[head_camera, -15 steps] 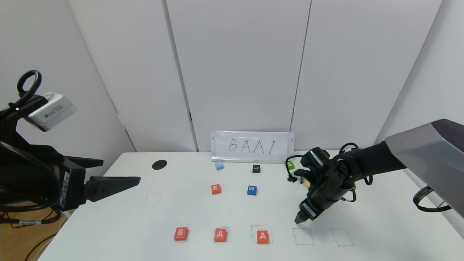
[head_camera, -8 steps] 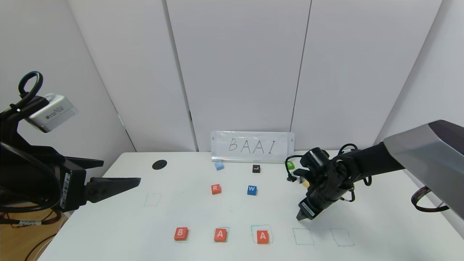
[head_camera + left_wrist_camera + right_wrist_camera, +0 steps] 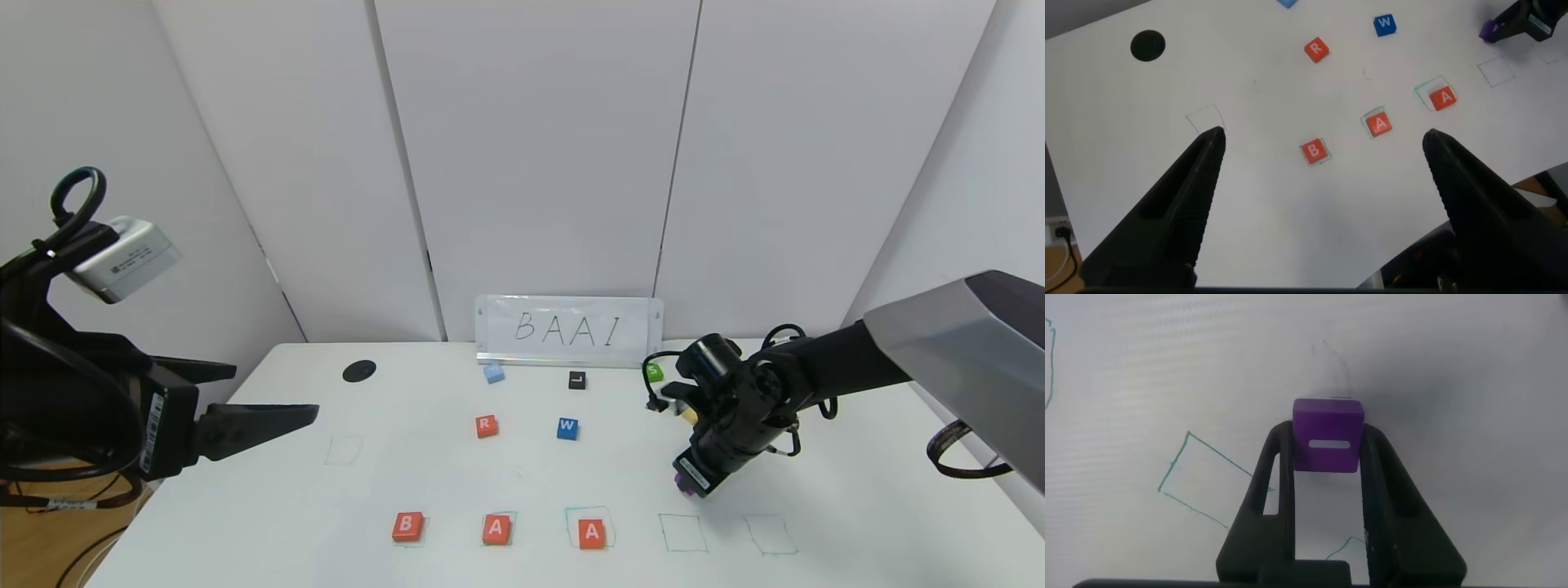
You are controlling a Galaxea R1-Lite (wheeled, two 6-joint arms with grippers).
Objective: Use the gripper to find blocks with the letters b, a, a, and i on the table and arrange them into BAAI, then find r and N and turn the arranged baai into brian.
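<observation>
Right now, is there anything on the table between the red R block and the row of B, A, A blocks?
No. In the head view, only bare white table lies between the R block and the B, A, A row.

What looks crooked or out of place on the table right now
Mostly tidy. The second A sits low and right in its green square, slightly off compared with the B and first A. The purple I is still on the table; the right gripper holds it in its fingers.

Four task blocks (image 3: 496, 529) (three orange-red, one purple), one r (image 3: 486, 425), five other letter blocks (image 3: 568, 428), two grippers (image 3: 691, 483)
</observation>
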